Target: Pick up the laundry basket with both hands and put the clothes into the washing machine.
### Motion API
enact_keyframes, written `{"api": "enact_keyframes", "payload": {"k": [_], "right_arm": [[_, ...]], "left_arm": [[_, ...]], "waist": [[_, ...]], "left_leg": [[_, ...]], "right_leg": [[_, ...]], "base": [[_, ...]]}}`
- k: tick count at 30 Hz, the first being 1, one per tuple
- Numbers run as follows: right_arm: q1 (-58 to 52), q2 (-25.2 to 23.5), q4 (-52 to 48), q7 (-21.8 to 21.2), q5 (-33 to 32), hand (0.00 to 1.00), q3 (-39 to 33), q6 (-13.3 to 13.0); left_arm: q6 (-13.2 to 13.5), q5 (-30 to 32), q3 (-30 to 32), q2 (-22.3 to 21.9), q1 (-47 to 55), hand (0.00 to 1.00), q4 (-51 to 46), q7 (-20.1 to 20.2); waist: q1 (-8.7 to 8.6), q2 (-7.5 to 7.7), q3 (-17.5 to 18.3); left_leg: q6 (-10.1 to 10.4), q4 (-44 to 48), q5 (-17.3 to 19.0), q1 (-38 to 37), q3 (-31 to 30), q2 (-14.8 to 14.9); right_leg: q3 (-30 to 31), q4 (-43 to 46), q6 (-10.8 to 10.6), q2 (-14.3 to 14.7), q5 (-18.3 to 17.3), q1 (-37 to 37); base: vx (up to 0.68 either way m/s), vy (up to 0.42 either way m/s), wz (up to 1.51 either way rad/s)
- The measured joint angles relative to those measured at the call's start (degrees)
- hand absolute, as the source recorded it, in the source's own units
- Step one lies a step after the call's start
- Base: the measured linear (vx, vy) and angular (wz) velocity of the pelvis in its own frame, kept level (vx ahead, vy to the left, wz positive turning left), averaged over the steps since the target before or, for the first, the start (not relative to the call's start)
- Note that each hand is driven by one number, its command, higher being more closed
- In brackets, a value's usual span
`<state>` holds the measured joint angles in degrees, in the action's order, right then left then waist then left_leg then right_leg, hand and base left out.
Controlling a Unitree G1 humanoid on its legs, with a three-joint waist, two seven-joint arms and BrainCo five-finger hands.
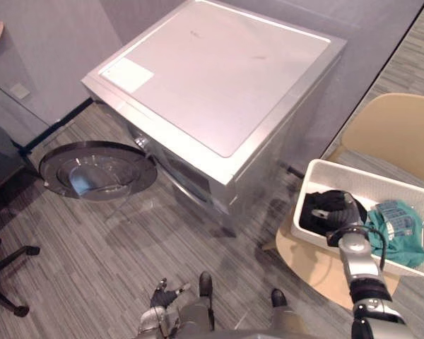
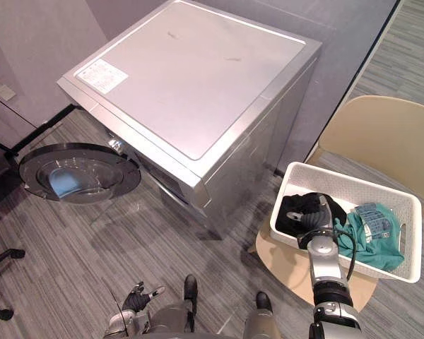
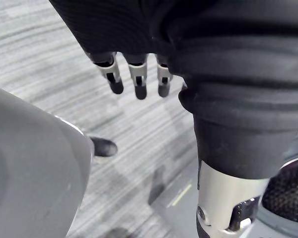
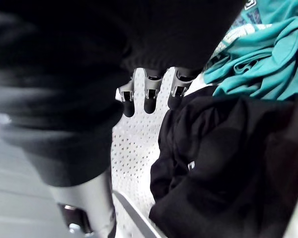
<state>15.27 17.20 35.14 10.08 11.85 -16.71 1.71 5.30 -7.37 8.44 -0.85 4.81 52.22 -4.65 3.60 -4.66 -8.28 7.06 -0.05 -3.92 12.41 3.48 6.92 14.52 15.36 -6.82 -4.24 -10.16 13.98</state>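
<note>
1. The white laundry basket [image 2: 353,182] sits on a beige chair seat [image 1: 304,261], to the right of the washing machine [image 1: 212,78]. The machine's round door [image 1: 99,169] stands open.
2. The right robot hand [image 1: 348,210] hovers inside the basket with its fingers relaxed, grasping nothing. It is just above a black garment [image 4: 223,173] that lies beside a teal garment [image 4: 258,64].
3. The left robot hand [image 1: 161,293] hangs low near the floor, also released, well apart from the basket.
4. For a good lift, each hand probably needs to take an opposite rim or handle slot. An even grip would keep the basket level so no clothes spill.

Head eyes look down, sharing basket [image 1: 381,182], wrist cameras close-up
</note>
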Motion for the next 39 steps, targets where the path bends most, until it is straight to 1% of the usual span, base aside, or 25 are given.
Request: {"api": "enact_keyframes", "payload": {"k": [4,6,8,10,12,14,19,24,27,29,31,32,34,35,36,38,39], "right_arm": [[1.20,1.41,0.00,0.23,0.04,0.00,-1.05,0.08],[2.69,1.78,0.00,0.38,0.03,0.00,-1.61,0.18],[4.74,1.98,0.00,1.06,0.05,0.00,-1.62,0.67],[5.81,2.30,0.00,1.12,0.05,0.00,-1.62,0.95],[5.86,2.82,0.08,1.15,0.06,0.00,-1.62,0.97],[7.58,3.51,1.65,1.16,0.06,0.00,-1.62,1.02],[10.87,3.95,4.67,0.94,0.02,0.00,-1.58,1.06],[13.73,4.91,6.94,0.72,-0.06,0.00,-1.29,1.02],[16.28,7.51,8.98,0.49,-0.07,0.00,-1.11,0.99],[18.42,9.58,9.70,-0.18,-0.07,0.00,-1.10,0.98],[20.79,12.25,10.98,-0.17,-0.06,0.00,-1.00,0.90],[22.02,14.04,11.42,-0.11,-0.04,0.00,-0.48,0.89],[23.48,16.07,11.71,-0.03,0.18,0.00,-0.17,0.64],[24.00,17.25,11.76,0.30,0.83,0.00,-0.03,-0.02],[24.28,17.77,11.76,0.67,1.58,0.00,0.26,-0.34],[25.16,20.54,13.03,1.48,3.14,0.00,2.34,-0.82],[25.48,20.94,13.14,1.65,4.39,0.00,3.35,-0.92]], "left_arm": [[0.17,-1.04,-0.02,-0.01,-1.00,0.00,-0.02,-0.50],[0.26,-1.05,-0.05,-0.03,-1.39,0.00,-0.82,-0.53],[0.48,-1.11,-0.67,-0.02,-1.37,0.00,-1.16,-0.55],[0.68,-1.64,-1.86,-0.10,-1.46,0.00,-1.44,-0.53],[0.84,-2.06,-2.13,-0.17,-1.47,0.00,-2.42,-0.54],[1.37,-2.20,-2.31,-0.17,-1.63,0.00,-3.30,-0.57],[1.58,-3.30,-3.94,-0.27,-3.09,0.00,-3.54,-0.61],[2.15,-4.25,-3.99,-0.31,-3.78,0.00,-6.16,-0.62],[2.40,-4.71,-4.09,-0.32,-3.84,0.00,-7.35,-0.63],[2.47,-5.54,-4.37,-0.40,-3.88,0.00,-8.16,-0.63],[2.50,-5.94,-4.55,-0.80,-3.88,0.00,-9.34,-0.62],[2.65,-6.22,-4.60,-0.87,-3.89,0.00,-10.35,-0.63],[2.86,-7.25,-4.69,-0.84,-3.89,0.00,-11.84,-0.65],[2.89,-8.06,-5.12,-0.72,-3.90,0.00,-12.48,-0.71],[2.91,-8.38,-5.50,-0.65,-3.90,0.00,-12.64,-0.77],[2.89,-8.66,-6.85,-0.87,-3.87,0.00,-13.90,-0.74],[2.91,-8.94,-6.86,-0.88,-3.86,0.00,-14.75,-0.75]], "waist": [[-0.03,0.08,-0.71],[-0.40,0.06,-1.92],[-1.05,0.07,-2.20],[-1.31,-0.13,-3.04],[-1.27,-0.08,-3.16],[-1.35,-0.32,-4.42],[-1.18,-0.79,-5.67],[-1.17,-1.05,-7.78],[-1.13,-1.41,-8.94],[-1.11,-1.89,-10.24],[-1.12,-2.40,-11.24],[-1.00,-2.64,-11.77],[-0.92,-2.93,-12.39],[-0.91,-3.09,-12.51],[-0.87,-3.10,-12.52],[-1.00,-3.61,-12.98],[-0.93,-3.61,-13.03]], "left_leg": [[0.09,-0.04,-0.40,1.08,0.24,-0.03],[0.09,-0.05,-0.58,1.17,0.44,-0.05],[0.00,-0.10,-0.78,2.04,1.01,-0.15],[-0.03,-0.10,-0.80,2.02,1.23,-0.29],[-0.01,-0.10,-0.92,2.79,1.32,-0.36],[-0.05,-0.18,-1.20,3.28,1.37,-0.50],[0.03,-0.19,-1.84,5.15,1.56,-1.07],[0.03,-1.98,-3.74,6.39,1.27,-1.68],[-0.19,-2.12,-4.47,8.44,1.22,-2.29],[0.09,-2.40,-5.22,9.61,1.15,-2.64],[-0.20,-3.07,-6.01,10.79,1.12,-3.32],[-0.16,-3.11,-6.08,11.84,1.07,-3.67],[0.03,-3.15,-6.60,13.85,0.92,-4.08],[0.13,-3.17,-6.84,15.24,0.79,-4.27],[-0.21,-3.17,-7.28,15.83,0.64,-4.46],[-0.01,-3.19,-7.86,17.01,-0.15,-5.29],[0.10,-3.16,-7.98,17.50,-0.27,-5.49]], "right_leg": [[0.33,1.80,0.04,0.04,-0.59,2.08],[0.58,2.72,0.07,0.12,-0.93,2.69],[1.27,3.79,-0.10,0.21,-1.14,4.36],[1.54,4.21,-0.17,0.14,-1.25,4.65],[1.70,4.82,-0.20,0.18,-1.43,5.83],[1.89,5.57,-0.27,0.18,-1.48,6.73],[2.65,7.53,-0.55,0.03,-1.83,9.56],[2.77,10.52,-0.68,-0.03,-2.72,12.90],[2.98,12.73,-0.86,-0.30,-3.24,15.98],[3.13,14.14,-1.02,-0.43,-3.44,17.90],[3.35,15.91,-1.28,-0.78,-4.04,20.15],[3.45,16.91,-1.32,-0.93,-4.38,21.66],[3.63,18.58,-1.43,-1.10,-4.81,24.30],[3.63,19.63,-1.46,-1.18,-5.15,26.02],[3.62,20.32,-1.48,-1.31,-5.38,26.84],[3.29,22.47,-1.35,-1.96,-6.46,28.64],[3.28,23.28,-1.36,-2.06,-6.80,29.41]], "base": [[-0.01,-0.007,-0.01],[-0.04,-0.031,-0.04],[-0.04,-0.025,-0.09],[-0.02,-0.014,-0.07],[0.00,0.000,0.00],[0.00,0.000,0.00],[-0.02,-0.005,0.00],[-0.05,-0.020,0.05],[-0.06,-0.025,0.08],[-0.05,-0.029,0.08],[-0.06,-0.044,0.12],[-0.05,-0.031,0.12],[-0.05,-0.046,0.16],[-0.04,-0.069,0.20],[-0.01,-0.077,0.26],[0.01,-0.075,0.27],[0.01,-0.055,0.18]]}}
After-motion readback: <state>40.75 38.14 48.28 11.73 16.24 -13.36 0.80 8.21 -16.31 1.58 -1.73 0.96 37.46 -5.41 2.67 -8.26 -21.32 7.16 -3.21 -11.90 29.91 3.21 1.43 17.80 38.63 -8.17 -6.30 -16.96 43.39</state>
